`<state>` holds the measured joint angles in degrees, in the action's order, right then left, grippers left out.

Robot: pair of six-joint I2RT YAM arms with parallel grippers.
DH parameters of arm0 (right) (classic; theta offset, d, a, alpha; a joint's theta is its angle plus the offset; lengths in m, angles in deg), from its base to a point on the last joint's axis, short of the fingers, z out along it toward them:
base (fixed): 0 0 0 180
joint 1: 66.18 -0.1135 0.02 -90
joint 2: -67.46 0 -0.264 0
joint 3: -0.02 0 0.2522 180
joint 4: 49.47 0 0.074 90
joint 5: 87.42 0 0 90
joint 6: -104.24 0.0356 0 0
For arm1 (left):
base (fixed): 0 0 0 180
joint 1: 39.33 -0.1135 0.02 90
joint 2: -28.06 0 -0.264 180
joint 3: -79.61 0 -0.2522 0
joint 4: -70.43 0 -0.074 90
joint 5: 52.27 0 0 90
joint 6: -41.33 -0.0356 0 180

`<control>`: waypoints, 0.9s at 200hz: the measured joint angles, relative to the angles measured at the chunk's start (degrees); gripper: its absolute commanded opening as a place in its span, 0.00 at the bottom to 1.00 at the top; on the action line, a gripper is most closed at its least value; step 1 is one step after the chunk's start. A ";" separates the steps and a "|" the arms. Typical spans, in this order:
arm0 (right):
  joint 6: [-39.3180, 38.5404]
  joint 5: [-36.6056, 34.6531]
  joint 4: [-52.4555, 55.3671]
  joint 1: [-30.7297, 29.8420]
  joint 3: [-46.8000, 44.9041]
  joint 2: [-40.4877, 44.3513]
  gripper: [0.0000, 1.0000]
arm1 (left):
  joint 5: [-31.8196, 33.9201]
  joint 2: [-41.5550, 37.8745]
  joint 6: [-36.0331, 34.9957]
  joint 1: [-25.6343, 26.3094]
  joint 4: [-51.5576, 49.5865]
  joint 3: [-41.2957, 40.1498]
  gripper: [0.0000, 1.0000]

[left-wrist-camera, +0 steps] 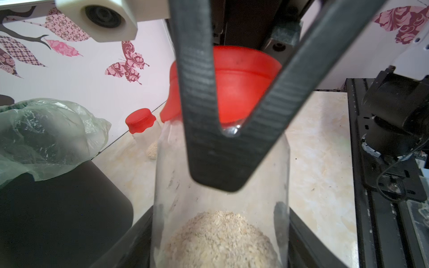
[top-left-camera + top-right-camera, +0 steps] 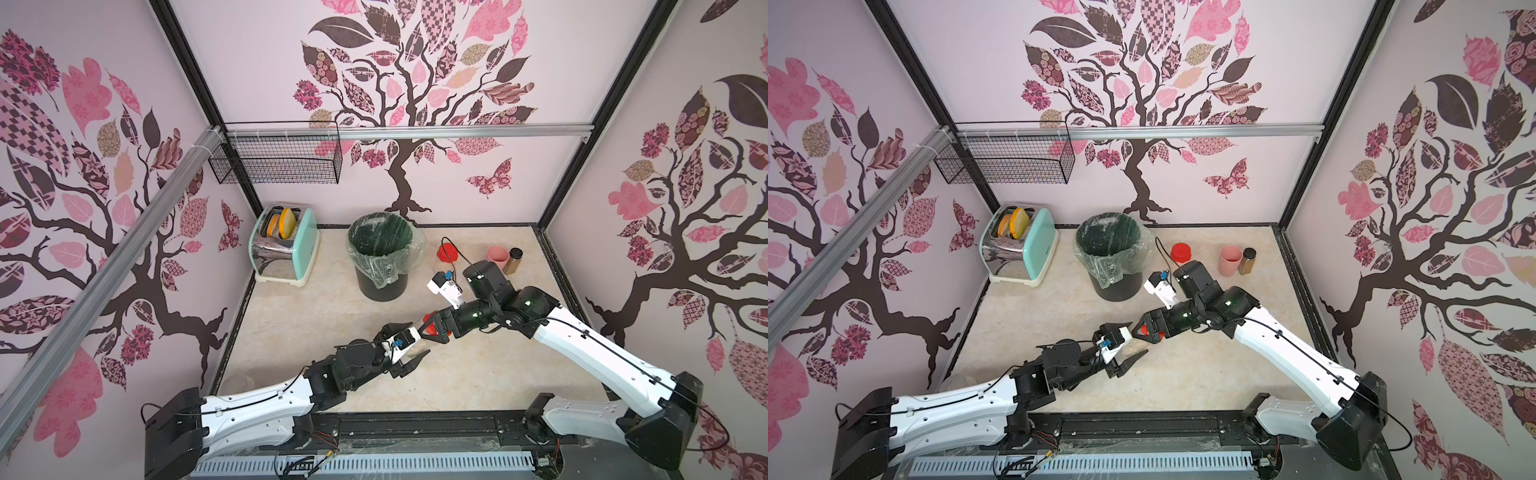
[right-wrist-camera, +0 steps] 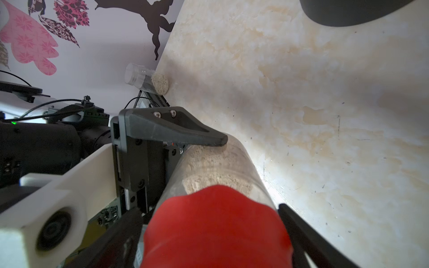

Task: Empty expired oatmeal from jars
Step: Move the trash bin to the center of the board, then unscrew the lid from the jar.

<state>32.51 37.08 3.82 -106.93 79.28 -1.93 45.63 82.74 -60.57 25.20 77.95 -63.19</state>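
Left wrist view: the held jar (image 1: pixel 176 185) is cut off at its base, and its red lid (image 1: pixel 239 92) is half masked by a ribbed black finger (image 1: pixel 199 92) of the right gripper (image 2: pixel 430 328). Smooth clear walls are seen, with pale flaky oatmeal (image 1: pixel 220 239) heaped inside. The jar is clamped on its side over the marbled tabletop (image 2: pixel 311 332) by the left gripper (image 2: pixel 413 355). The right jaws stand wide about the lid; whether it is pressed cannot be told. A clear-lidded jar (image 3: pixel 144 79) shows only faintly in both top views.

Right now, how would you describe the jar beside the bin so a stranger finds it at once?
Find the black bin with a green bag by the back wall. Right of it stands a small clear jar. Unlike the pink cup and brown bottle nearby, it has a red lid.
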 measured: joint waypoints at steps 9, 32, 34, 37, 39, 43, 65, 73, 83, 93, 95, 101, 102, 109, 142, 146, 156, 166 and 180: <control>-0.07 -0.44 0.68 -0.07 0.61 0.00 1.00 | 0.48 0.00 -0.15 0.00 0.07 0.00 0.66; -0.37 -2.03 2.80 -0.02 3.37 0.02 1.00 | 1.42 -0.22 -0.35 0.00 0.50 -0.13 0.65; -0.39 -2.16 2.99 0.02 3.63 0.02 1.00 | 1.51 -0.28 -0.37 0.00 0.57 -0.15 0.66; -0.42 -2.34 3.19 0.09 3.96 0.02 1.00 | 1.60 -0.33 -0.39 0.00 0.66 -0.15 0.65; -0.44 -2.45 3.34 0.13 4.17 0.04 1.00 | 1.66 -0.35 -0.44 0.00 0.70 -0.15 0.65; -0.46 -2.69 3.69 0.28 4.66 0.11 1.00 | 1.84 -0.44 -0.48 0.00 0.81 -0.17 0.65; -0.52 -3.56 5.51 1.33 6.14 0.87 0.99 | 2.36 -0.87 -0.87 0.00 1.40 -0.31 0.65; -0.50 -3.82 6.08 1.57 6.40 1.22 0.99 | 2.40 -1.05 -1.07 0.00 1.49 -0.31 0.65; -0.46 -4.02 6.62 1.84 6.75 1.51 0.97 | 2.43 -1.16 -1.27 0.00 1.75 -0.33 0.65; -0.50 -4.20 7.06 1.90 7.13 1.53 0.95 | 2.43 -1.18 -1.46 0.00 1.95 -0.33 0.65; -0.48 -4.24 7.15 1.90 7.21 1.51 0.95 | 2.40 -1.18 -1.46 0.00 1.97 -0.33 0.65; -0.55 -4.28 7.21 1.88 7.34 1.51 0.92 | 2.38 -1.18 -1.53 0.00 1.97 -0.33 0.65; -0.52 -4.31 7.21 1.88 7.34 1.51 0.92 | 2.38 -1.18 -1.53 0.00 1.97 -0.33 0.65; -0.57 -4.31 7.34 1.88 7.39 1.53 0.90 | 2.36 -1.18 -1.60 0.00 1.99 -0.33 0.65; -1.01 -4.15 8.22 1.88 7.61 1.51 0.78 | 2.10 -1.18 -1.66 0.00 2.01 -0.33 0.65; -0.90 -4.11 8.26 1.88 7.65 1.51 0.76 | 2.08 -1.18 -1.64 0.00 2.01 -0.33 0.65; -1.77 -4.13 8.52 1.88 7.98 1.51 0.72 | 1.90 -1.18 -1.64 0.00 1.99 -0.33 0.65; -2.32 -4.17 9.03 1.88 8.66 1.38 0.69 | 1.75 -1.25 -1.60 0.00 2.05 -0.33 0.65; -3.45 -4.13 9.70 1.90 9.84 1.14 0.68 | 1.40 -1.70 -1.20 0.00 2.45 -0.31 0.65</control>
<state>29.05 32.95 13.52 -105.03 89.11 -0.79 47.03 81.03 -61.77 25.20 80.40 -63.49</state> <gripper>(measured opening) 0.696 0.720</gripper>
